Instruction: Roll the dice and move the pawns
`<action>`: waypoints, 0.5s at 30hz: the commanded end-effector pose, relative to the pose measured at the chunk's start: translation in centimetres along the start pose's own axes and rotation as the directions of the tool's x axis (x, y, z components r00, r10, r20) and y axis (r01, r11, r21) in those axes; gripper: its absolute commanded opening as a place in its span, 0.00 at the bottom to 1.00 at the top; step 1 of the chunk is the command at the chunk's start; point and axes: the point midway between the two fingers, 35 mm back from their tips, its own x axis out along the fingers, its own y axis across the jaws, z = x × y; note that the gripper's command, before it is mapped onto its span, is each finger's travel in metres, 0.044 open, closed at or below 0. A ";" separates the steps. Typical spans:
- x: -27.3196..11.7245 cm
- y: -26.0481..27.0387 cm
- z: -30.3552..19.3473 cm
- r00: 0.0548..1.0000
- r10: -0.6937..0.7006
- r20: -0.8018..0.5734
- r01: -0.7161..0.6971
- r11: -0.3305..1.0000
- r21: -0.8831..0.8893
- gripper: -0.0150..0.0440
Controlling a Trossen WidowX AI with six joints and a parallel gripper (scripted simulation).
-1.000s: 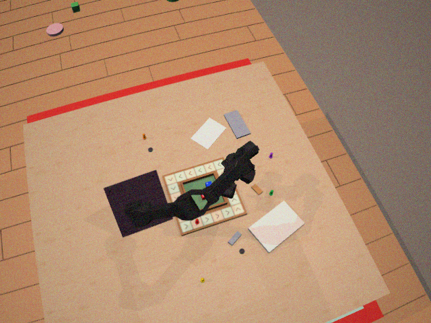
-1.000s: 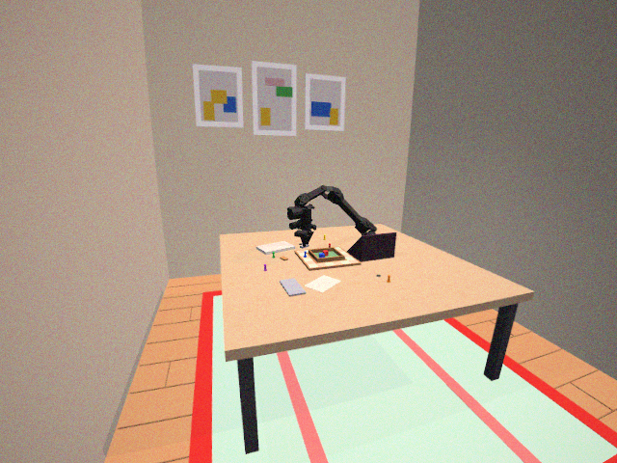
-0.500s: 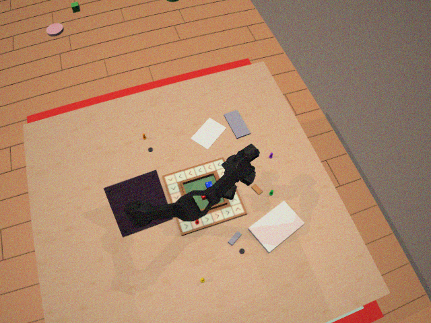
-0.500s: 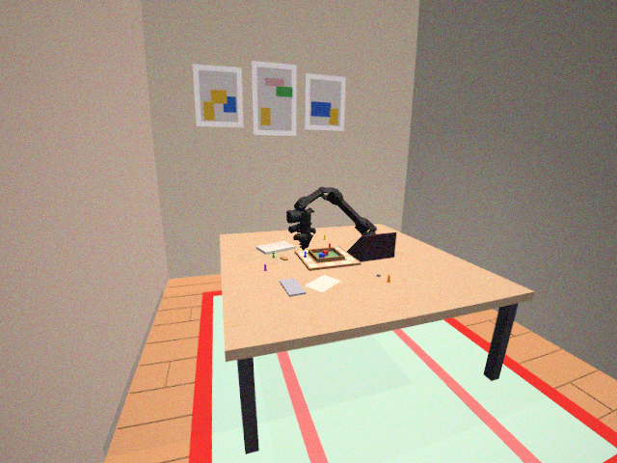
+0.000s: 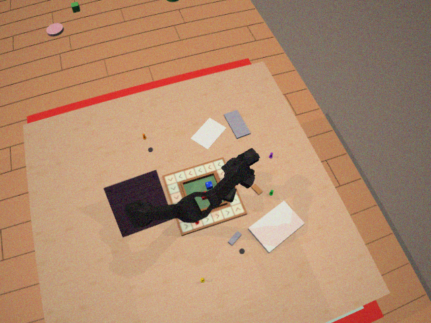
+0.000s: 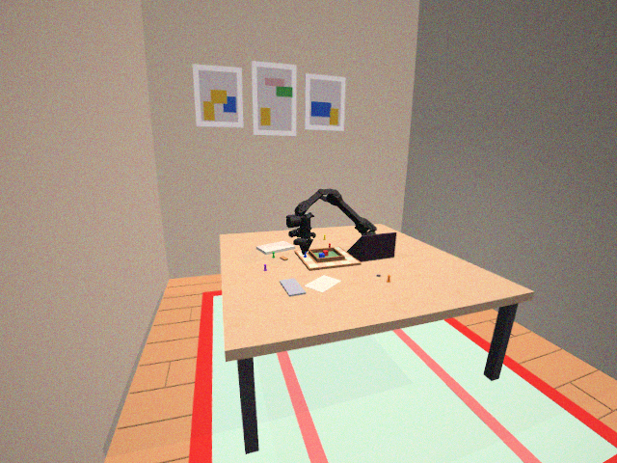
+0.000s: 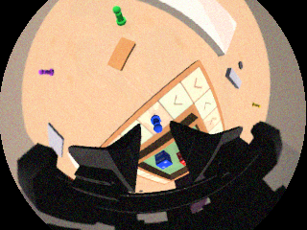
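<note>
My gripper [image 6: 304, 252] [image 7: 155, 125] is open, its fingertips low around the blue pawn [image 6: 305, 256] [image 7: 156, 124]. The pawn stands on a board square and shows between the tips in the wrist view; contact cannot be told. The blue die [image 5: 209, 184] [image 6: 321, 255] [image 7: 163, 159] and the red die [image 6: 325, 252] [image 7: 180, 158] rest in the green-floored tray [image 5: 190, 188]. Their numbers are not readable; the red die is partly hidden. The red pawn [image 5: 197, 222] [image 6: 329, 245] stands on the board [image 5: 173, 188] [image 7: 197, 83], in the bottom row in the top view, second square from the left corner.
A brown block [image 5: 256, 189] [image 7: 122, 54], a green pawn [image 5: 271, 192] [image 7: 119, 15] and a purple pawn [image 5: 271, 155] [image 7: 46, 72] lie or stand beyond the board. A white slab [image 5: 276, 225], a grey block [image 5: 234, 238] and a dark upright panel [image 6: 378, 247] are also nearby.
</note>
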 end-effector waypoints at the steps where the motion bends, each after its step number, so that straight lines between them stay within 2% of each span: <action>1: 1.0 -0.2 -0.1 1.000 -0.009 -0.002 0.009 1.000 -0.005 0.59; 4: 1.2 -0.3 -0.1 1.000 -0.009 -0.002 0.009 1.000 -0.005 0.59; 10: 1.2 -0.3 -0.1 1.000 -0.009 -0.002 0.009 1.000 -0.005 0.33; 15: 1.2 -0.3 -0.1 1.000 -0.009 -0.002 0.009 1.000 -0.005 0.27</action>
